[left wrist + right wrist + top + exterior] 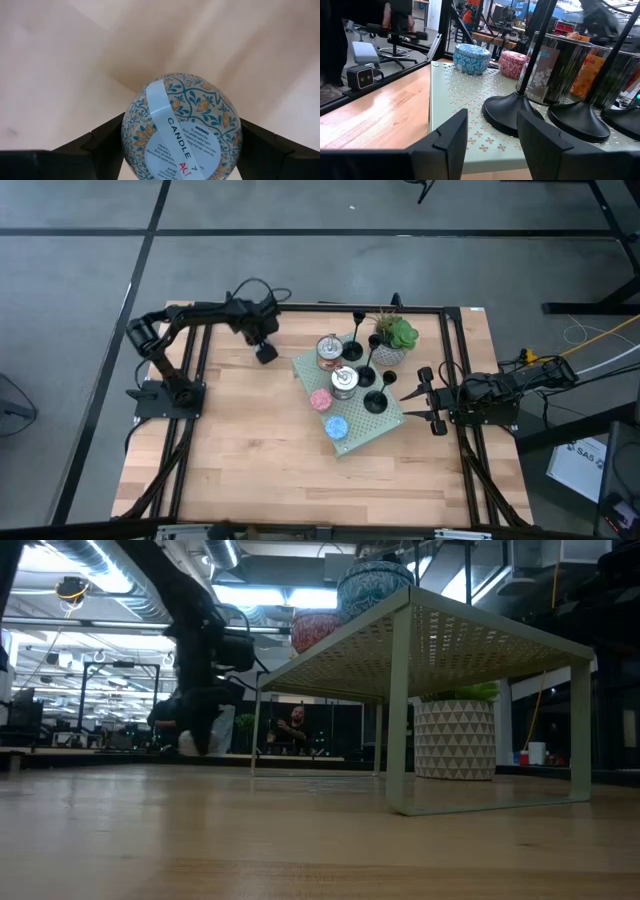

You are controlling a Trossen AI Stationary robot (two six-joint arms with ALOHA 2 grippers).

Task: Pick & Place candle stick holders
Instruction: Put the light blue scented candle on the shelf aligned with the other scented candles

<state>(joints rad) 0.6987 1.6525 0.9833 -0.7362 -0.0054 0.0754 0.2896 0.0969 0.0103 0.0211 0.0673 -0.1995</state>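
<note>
Wooden surface carries a pale-green perforated metal shelf; three matte-black candle stick holders stand on it. Right end effector apart, near them. Left end effector clamped on a blue patterned round candle tin. Holders look rigid, light, tippy: grip the stem low.

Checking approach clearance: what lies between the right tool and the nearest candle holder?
Nothing but bare perforated shelf. In the right wrist view the open right tool faces the nearest holder, with no object in the gap.

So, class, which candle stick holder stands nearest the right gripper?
The candle stick holder at the row's end facing the right gripper; the other two stand farther away.
</note>
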